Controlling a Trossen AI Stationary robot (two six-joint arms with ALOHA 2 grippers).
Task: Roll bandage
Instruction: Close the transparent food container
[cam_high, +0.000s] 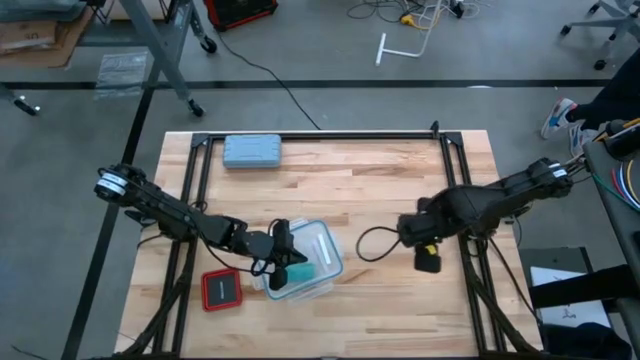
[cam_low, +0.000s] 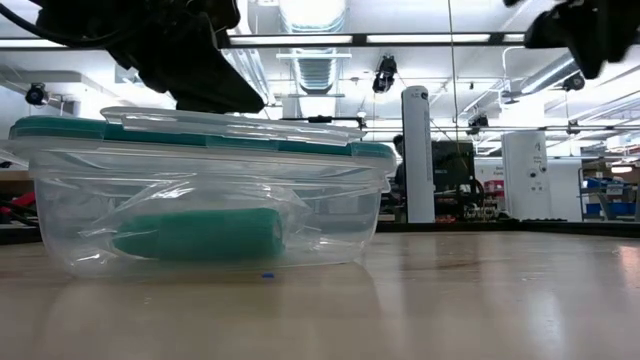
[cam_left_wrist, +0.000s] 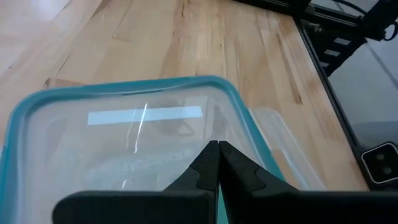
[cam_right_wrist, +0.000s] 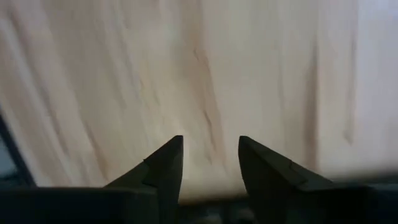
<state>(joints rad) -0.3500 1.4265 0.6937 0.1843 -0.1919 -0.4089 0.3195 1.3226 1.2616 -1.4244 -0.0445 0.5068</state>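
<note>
- High view: there are two dark arms, one clear box (cam_high: 325, 262), one grey-blue case (cam_high: 252, 151) and one small red and black square thing (cam_high: 221, 289)
- One teal-green bandage (cam_low: 200, 235) lies inside the clear box as a short fat roll, soft looking, with thin crinkly clear plastic around it
- The box sits near the front edge of the bench, a bit left of the middle; its lid (cam_left_wrist: 112, 134) is see-through with a teal rim and rounded corners, and rests on top
- The left gripper (cam_left_wrist: 218, 149) is over the left side of the box, just above the lid; its two dark fingers are pressed tight together with nothing between them
- The right gripper (cam_right_wrist: 210, 152) hangs over bare wood at the right side of the bench, fingers apart with a gap between them, holding nothing
- The case is a hard flat rectangle near the back edge, left of the middle
- The red square lies by the front edge, left of the box
- The bench (cam_high: 360, 190) is pale wooden planks in a black metal frame
- The room has a grey floor with cables, bright ceiling lights, pipes and a white pillar far behind
</note>
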